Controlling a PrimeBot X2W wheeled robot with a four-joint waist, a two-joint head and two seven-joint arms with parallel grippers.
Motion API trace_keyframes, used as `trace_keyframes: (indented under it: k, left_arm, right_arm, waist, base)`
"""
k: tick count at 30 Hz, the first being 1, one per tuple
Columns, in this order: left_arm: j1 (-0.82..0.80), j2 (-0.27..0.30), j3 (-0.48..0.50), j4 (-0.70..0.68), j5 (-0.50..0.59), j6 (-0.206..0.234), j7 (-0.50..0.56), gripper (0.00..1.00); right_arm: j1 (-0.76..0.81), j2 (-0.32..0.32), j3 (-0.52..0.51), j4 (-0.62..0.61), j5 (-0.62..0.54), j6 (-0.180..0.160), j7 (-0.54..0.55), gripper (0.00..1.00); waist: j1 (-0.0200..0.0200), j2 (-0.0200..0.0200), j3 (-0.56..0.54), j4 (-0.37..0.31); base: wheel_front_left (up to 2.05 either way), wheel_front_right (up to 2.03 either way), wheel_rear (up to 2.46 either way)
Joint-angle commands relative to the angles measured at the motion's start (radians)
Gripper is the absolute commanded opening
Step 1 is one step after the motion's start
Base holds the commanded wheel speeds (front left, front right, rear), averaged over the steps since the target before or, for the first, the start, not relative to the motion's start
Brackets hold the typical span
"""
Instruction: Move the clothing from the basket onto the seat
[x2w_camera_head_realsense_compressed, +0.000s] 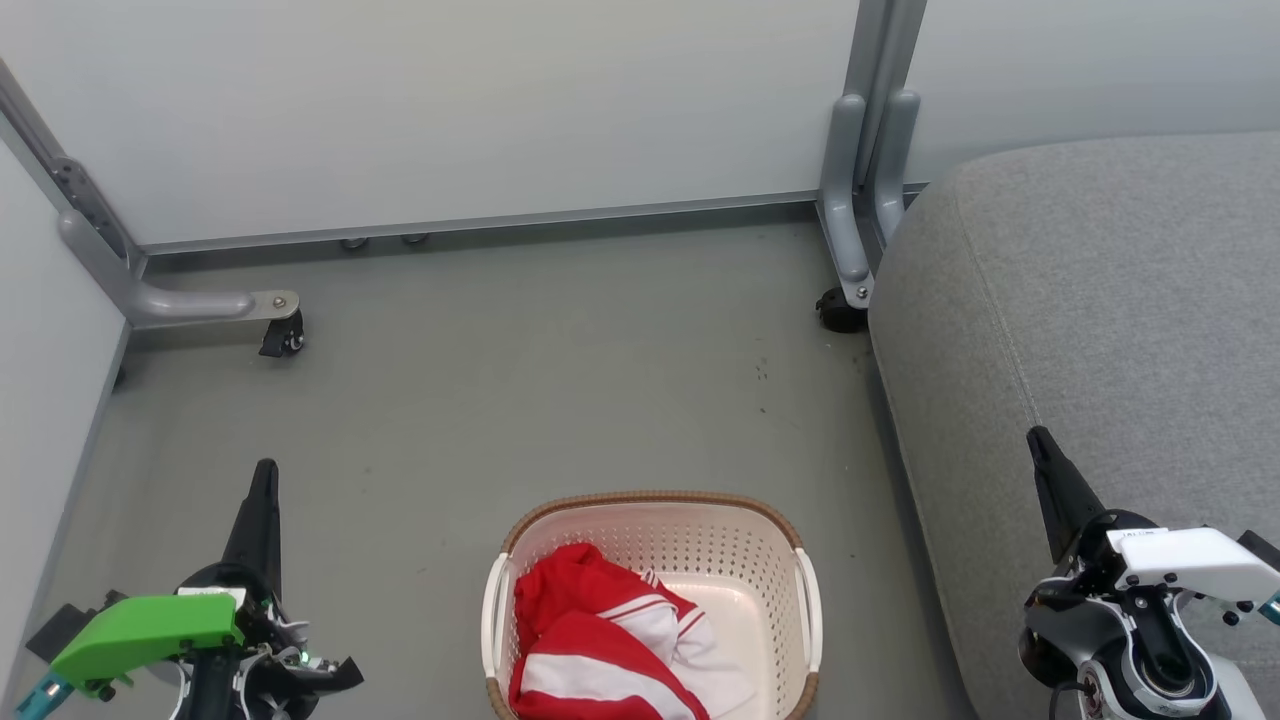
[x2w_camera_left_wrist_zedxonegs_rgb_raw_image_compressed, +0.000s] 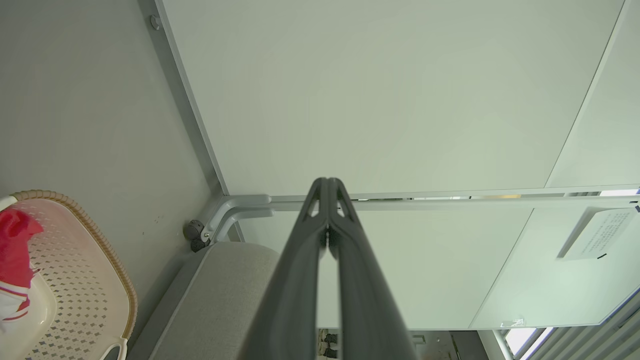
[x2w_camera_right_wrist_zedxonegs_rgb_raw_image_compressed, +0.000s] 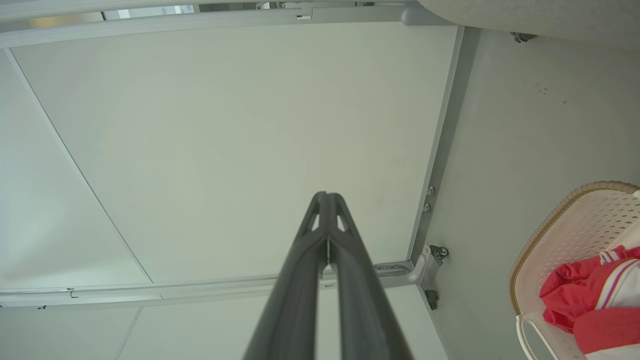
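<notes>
Clothing (x2w_camera_head_realsense_compressed: 600, 640) heaped in the basket's (x2w_camera_head_realsense_compressed: 655, 496) left half, at 6 o'clock in the head view, lies toward 4 o'clock from the nearer left gripper (x2w_camera_head_realsense_compressed: 265, 475) and 8 o'clock from the right gripper (x2w_camera_head_realsense_compressed: 1038, 440), both pressed together and empty.

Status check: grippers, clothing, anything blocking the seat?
Left gripper, right gripper shut, empty. Clothing in basket, on floor. Nothing seen between basket and seat.

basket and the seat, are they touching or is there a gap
Apart. The head view shows a strip of grey floor running between the right side of the basket and the near edge of the seat.
</notes>
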Motion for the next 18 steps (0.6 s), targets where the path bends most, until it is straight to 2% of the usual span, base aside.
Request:
trace_keyframes:
  k: [1,2,18]
  left_arm:
    - [-0.011,0.003,0.001,0.0,-0.003,-0.005,0.003,0.0]
    - [0.001,0.0,0.0,0.002,0.0,0.0,0.0,1.0]
    - [-0.019,0.007,-0.064,-0.037,0.042,0.0,-0.074,1.0]
  right_arm:
    - [-0.008,-0.002,0.0,0.002,-0.005,0.0,0.002,0.0]
    - [0.001,0.001,0.0,0.003,0.0,0.0,0.0,1.0]
    - [-0.003,-0.01,0.049,-0.016,-0.067,0.0,-0.073,1.0]
  waist:
    - [0.0,0.0,0.0,0.0]
    - [0.0,0.0,0.0,0.0]
    - [0.0,0.0,0.003,0.0]
  base:
    - [0.0,0.0,0.0]
    - [0.0,0.0,0.0]
    - [0.0,0.0,0.0]
